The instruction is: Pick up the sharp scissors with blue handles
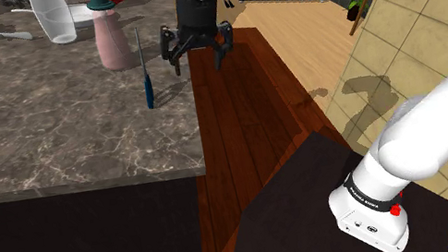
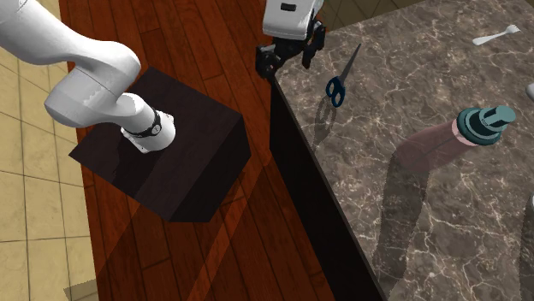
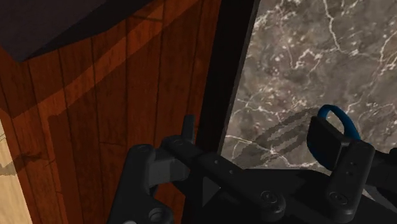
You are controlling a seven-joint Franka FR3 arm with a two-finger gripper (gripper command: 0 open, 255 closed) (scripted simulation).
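Note:
The scissors (image 1: 144, 68) stand on their side edge on the brown marble table (image 1: 45, 131), thin blades pointing away and blue handles nearest the front edge. My black gripper (image 1: 197, 59) hangs open just off their side, over the table's edge toward the shoulder view's right, above the surface. From the second exterior view the scissors (image 2: 341, 75) lie a short way in from the table corner, and the gripper (image 2: 285, 61) hovers at that corner. In the wrist view one blue handle loop (image 3: 337, 118) peeks out behind one finger (image 3: 324, 137); nothing sits between the fingers of the gripper (image 3: 254, 133).
A pink bottle (image 1: 112, 38) with a teal cap stands just beyond the scissors, with a white vase (image 1: 54, 16) behind it. A white spoon (image 2: 496, 36) lies farther along the table. The dark stand (image 1: 320, 207) sits on the wooden floor (image 3: 127, 83) beside the table.

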